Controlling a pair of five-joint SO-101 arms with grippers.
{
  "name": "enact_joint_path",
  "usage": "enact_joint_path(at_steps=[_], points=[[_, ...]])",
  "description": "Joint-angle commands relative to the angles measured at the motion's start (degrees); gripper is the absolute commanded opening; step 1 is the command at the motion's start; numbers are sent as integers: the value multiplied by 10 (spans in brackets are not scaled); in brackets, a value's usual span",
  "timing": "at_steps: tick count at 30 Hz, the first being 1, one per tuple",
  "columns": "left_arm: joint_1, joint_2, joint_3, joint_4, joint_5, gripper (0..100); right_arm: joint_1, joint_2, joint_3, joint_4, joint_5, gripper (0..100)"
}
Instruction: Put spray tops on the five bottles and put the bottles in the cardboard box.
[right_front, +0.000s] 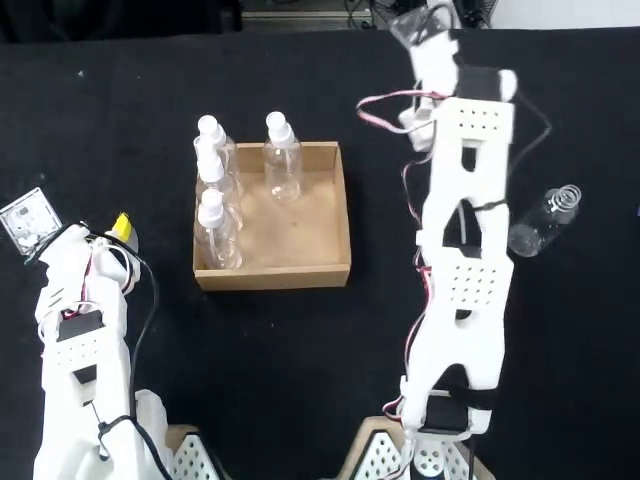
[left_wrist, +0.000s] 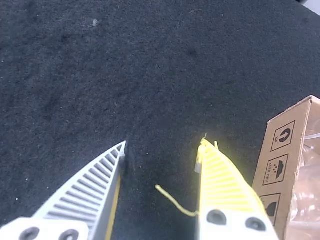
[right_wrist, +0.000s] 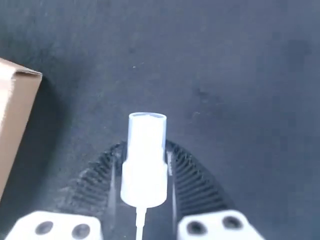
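Note:
The cardboard box (right_front: 300, 225) holds several clear bottles (right_front: 216, 190) with white spray tops, standing along its left and back walls. One open-necked bottle (right_front: 543, 222) lies on its side on the black table to the right of my right arm. Right of the box's back right corner my right gripper (right_front: 424, 30) is shut on a white spray top (right_wrist: 145, 170), which stands upright between the fingers (right_wrist: 192, 175). My left gripper (left_wrist: 164, 147) hangs open over bare black cloth left of the box (left_wrist: 285, 160), with nothing in it; its yellow finger (right_front: 122, 228) shows from above.
The black cloth covers the whole table (right_front: 250, 360). My right arm (right_front: 465, 260) stretches from the near edge toward the far edge, between the box and the lying bottle. A small white square camera board sits on my left arm at the far left.

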Motion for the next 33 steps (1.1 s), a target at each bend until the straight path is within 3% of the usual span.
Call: enact_joint_path(at_steps=[1,7,17,25,33], points=[[7,-6,-5,-13,-4,202,18,-9,-144,59,-2,11],[7,-6,-4,-13,-4,202,69,-17,-262,73,-84,11],[7,-6,-4,-13,-4,202,164,-246,-165,74,-142,11],[7,-6,-4,-13,-4,202,215,-521,117,66,-145,11],[7,-6,-3,-13,-4,202,274,-667,462,-203,-149,11]])
